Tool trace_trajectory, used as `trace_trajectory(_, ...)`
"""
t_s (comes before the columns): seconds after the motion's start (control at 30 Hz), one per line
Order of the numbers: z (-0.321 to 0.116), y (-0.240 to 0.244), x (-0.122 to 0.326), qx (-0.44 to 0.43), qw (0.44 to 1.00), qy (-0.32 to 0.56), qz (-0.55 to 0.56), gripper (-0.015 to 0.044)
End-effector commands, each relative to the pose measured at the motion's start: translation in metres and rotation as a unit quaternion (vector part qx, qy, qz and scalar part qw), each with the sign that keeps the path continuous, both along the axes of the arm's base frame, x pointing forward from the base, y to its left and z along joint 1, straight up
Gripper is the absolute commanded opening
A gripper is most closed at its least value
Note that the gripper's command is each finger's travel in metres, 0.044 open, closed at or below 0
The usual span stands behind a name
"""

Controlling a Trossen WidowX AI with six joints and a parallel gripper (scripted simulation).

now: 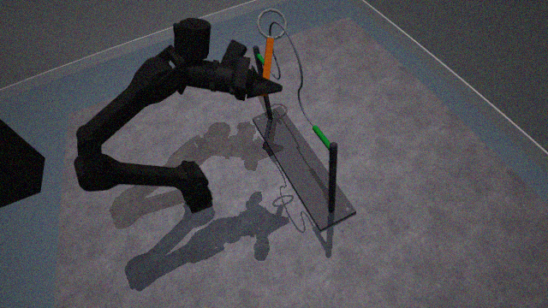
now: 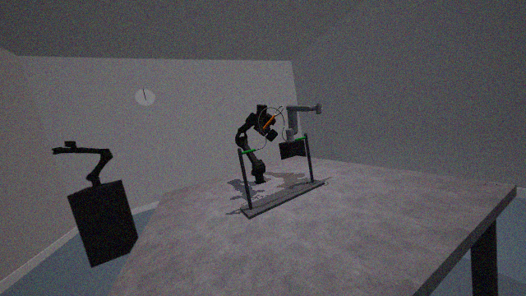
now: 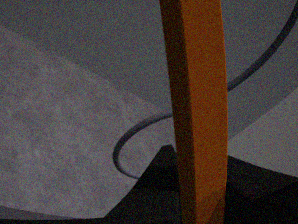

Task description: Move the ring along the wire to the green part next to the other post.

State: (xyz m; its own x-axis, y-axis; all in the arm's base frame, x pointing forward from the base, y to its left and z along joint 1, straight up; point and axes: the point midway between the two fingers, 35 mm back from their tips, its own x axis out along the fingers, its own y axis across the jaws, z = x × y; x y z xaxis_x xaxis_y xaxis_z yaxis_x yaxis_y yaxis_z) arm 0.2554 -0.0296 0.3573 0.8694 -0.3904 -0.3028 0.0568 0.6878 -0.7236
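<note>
The ring (image 1: 258, 24) (image 2: 269, 122) (image 3: 205, 100) is pale and stands above its orange handle (image 1: 268, 57). My gripper (image 1: 272, 87) (image 3: 177, 153) is shut on the handle's lower part and holds it raised. The grey wire (image 1: 301, 70) (image 3: 117, 145) appears to run through the ring near a high bend; contact cannot be told. One green part (image 1: 322, 136) (image 2: 248, 151) meets the near post (image 1: 332, 180) (image 2: 245, 181). The other green part (image 1: 260, 58) (image 2: 301, 138) is at the far post (image 1: 269, 107) (image 2: 309, 160), partly behind the handle in the top view. The ring is away from the near green part.
The posts stand on a flat base plate (image 1: 338, 211) (image 2: 263, 209) on the table (image 1: 419, 214) (image 2: 329, 238). The wire's curves pass close beyond my fingers in the wrist view. Another dark arm (image 2: 100, 164) on a dark block (image 2: 103, 226) and a grey arm (image 2: 292, 119) stand off the table.
</note>
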Motion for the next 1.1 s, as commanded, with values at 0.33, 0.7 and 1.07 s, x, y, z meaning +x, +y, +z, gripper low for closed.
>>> trace_trajectory(0.33, 0.006, -0.005, 0.000, -0.095, 0.995, -0.009, -0.002, -0.0150)
trace_trajectory(0.7, 0.011, -0.009, 0.000, -0.170, 0.985, -0.015, -0.002, -0.0150)
trace_trajectory(1.07, 0.016, -0.011, 0.000, -0.243, 0.970, -0.021, -0.002, -0.0150)
